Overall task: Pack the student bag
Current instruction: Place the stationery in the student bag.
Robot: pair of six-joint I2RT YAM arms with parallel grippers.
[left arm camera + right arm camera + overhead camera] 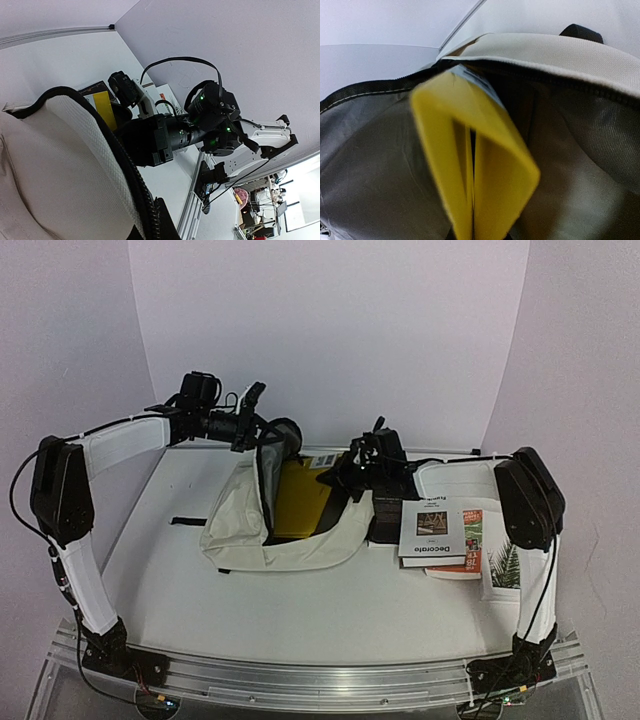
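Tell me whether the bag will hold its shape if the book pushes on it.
Probably not: the student bag slumps in folds away from the left gripper lifting its rim. It likely gives under the yellow book, and may slide, looking nearly empty.

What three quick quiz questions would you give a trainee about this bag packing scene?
1. True or false: the yellow book sits partly inside the student bag.
2. Which arm holds the bag's rim up? A left, B right, C neither.
3. Fill in: the white book lying right of the bag is titled ___.
Key: 1 true; 2 A, the left arm; 3 Decorate.
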